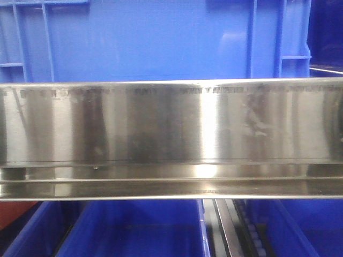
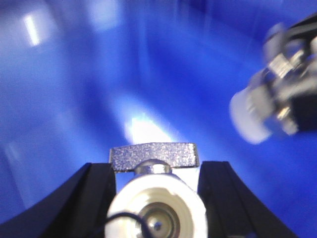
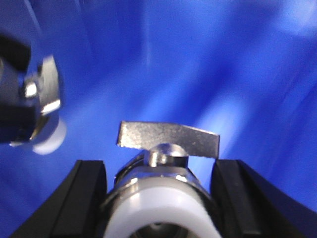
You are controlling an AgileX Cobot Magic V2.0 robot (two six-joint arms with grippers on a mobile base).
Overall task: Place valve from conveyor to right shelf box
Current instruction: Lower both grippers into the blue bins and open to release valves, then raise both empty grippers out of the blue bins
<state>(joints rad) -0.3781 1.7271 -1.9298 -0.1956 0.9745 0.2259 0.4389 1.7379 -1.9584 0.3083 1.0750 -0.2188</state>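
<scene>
Both hands are loaded: your left hand (image 2: pixel 158 186) is clamped on a valve (image 2: pixel 154 213), white plastic end cap (image 2: pixel 157 198) facing the camera, flat grainy metal lever (image 2: pixel 153 154) lying crosswise above it. Your right hand (image 3: pixel 161 186) pinches a second valve (image 3: pixel 163 201) the same way. Each body runs along its hand's axis, aimed into the glossy blue box (image 2: pixel 124 64) straight ahead, the two side by side. The brushed steel shelf (image 1: pixel 161 123) fills the front view; letting go looks next
</scene>
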